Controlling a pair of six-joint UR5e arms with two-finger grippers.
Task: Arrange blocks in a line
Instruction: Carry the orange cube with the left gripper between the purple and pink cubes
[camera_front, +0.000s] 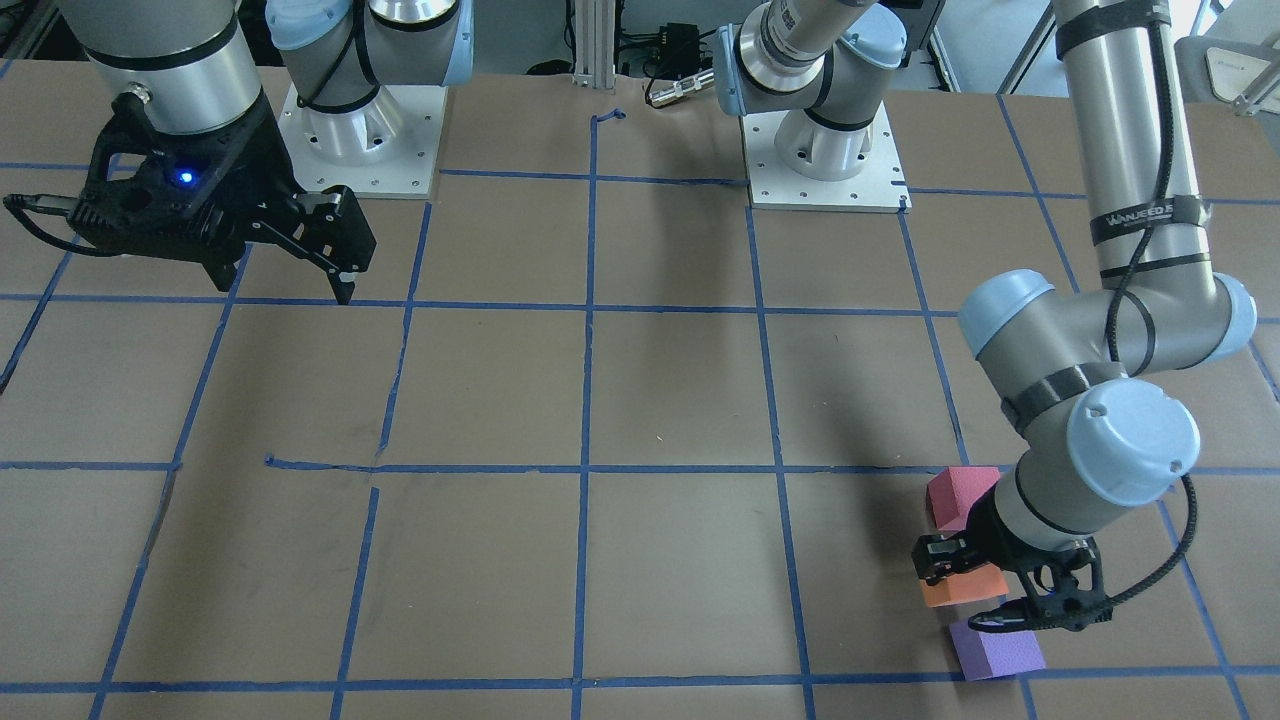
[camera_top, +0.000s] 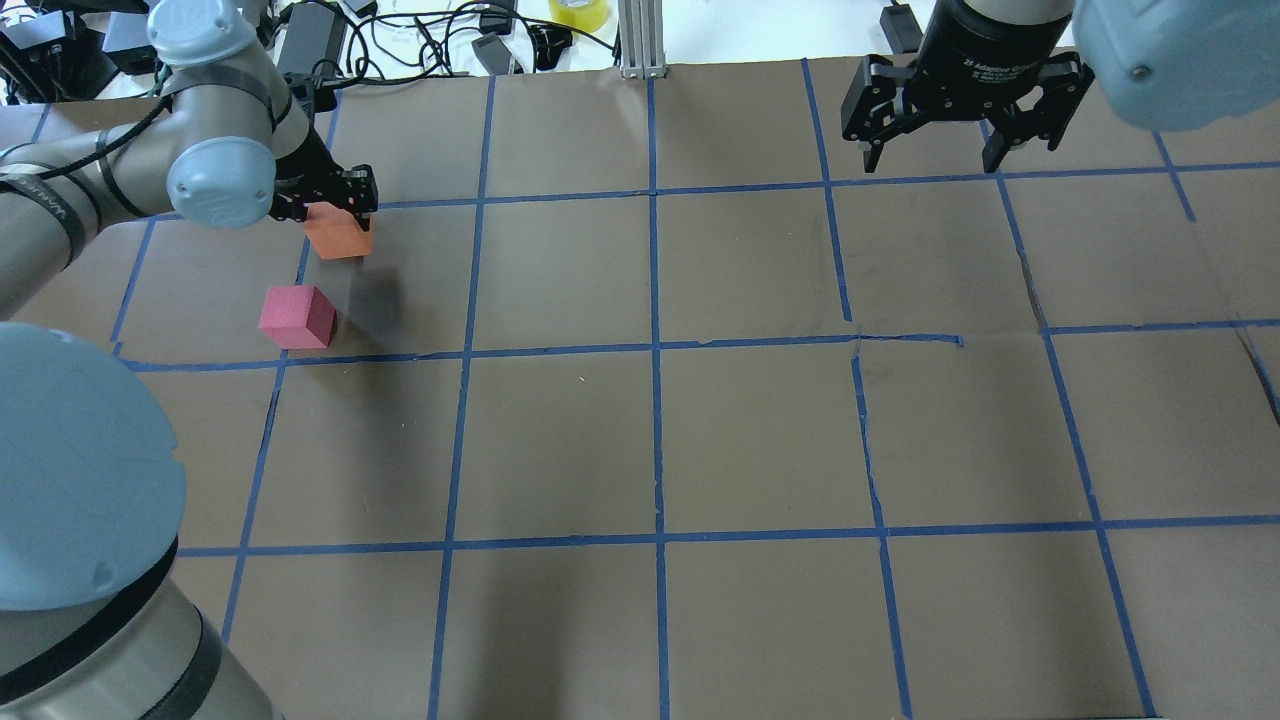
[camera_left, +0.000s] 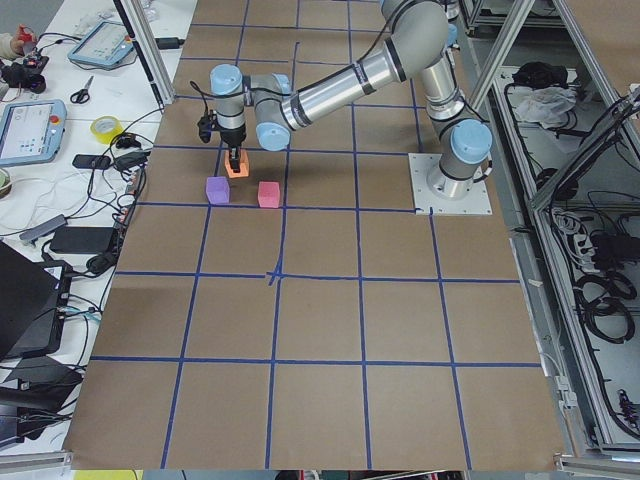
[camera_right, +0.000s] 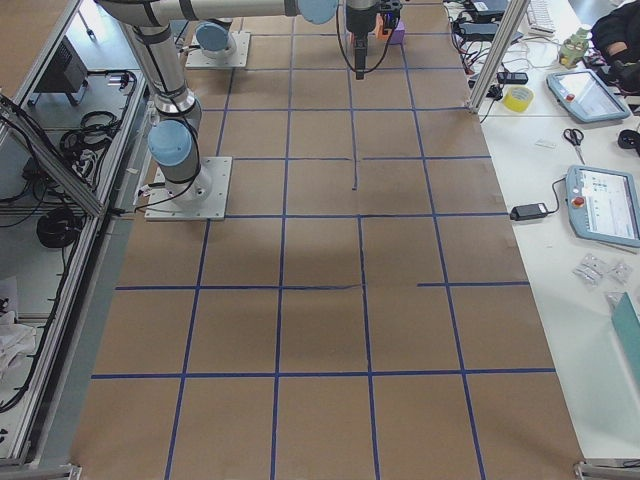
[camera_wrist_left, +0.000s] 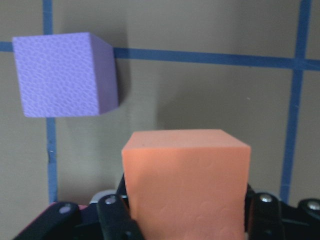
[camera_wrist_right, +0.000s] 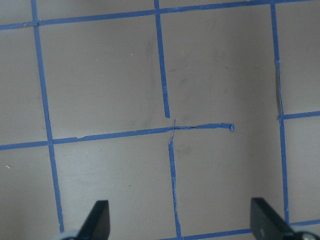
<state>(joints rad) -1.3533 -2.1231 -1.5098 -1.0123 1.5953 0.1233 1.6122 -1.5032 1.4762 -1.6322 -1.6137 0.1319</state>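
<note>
Overhead exterior view shows the left gripper (camera_top: 332, 203) clamped on the orange block (camera_top: 340, 236) at the far left of the table. The pinkish-red block (camera_top: 297, 317) lies near it on the side toward the robot's base, apart from the held cube. The purple one is hidden there behind the left wrist.

From the left wrist camera, the orange block (camera_wrist_left: 186, 185) fills the space between the 2 fingers, with its flanks against them. The purple block (camera_wrist_left: 62, 75) sits ahead of the gripper and off to one side, not touching. The held cube hangs clear above the table.

Across the table, the front-facing camera shows the 3 cubes in a rough column around the left gripper (camera_front: 968, 590). The pinkish-red block (camera_front: 958, 497) is behind it, the orange block (camera_front: 963, 588) is in its grasp, and the purple block (camera_front: 996, 650) is just in front of it.

The right gripper (camera_top: 950, 135) hangs well away from all 3 blocks, its fingers spread wide and holding nothing.

By my reading the task is far along. 2 blocks look placed, and the 3rd is held about between them. What is left is to set it down in line with its neighbours and let go. Whether the column is truly straight I cannot judge from these angles.
</note>
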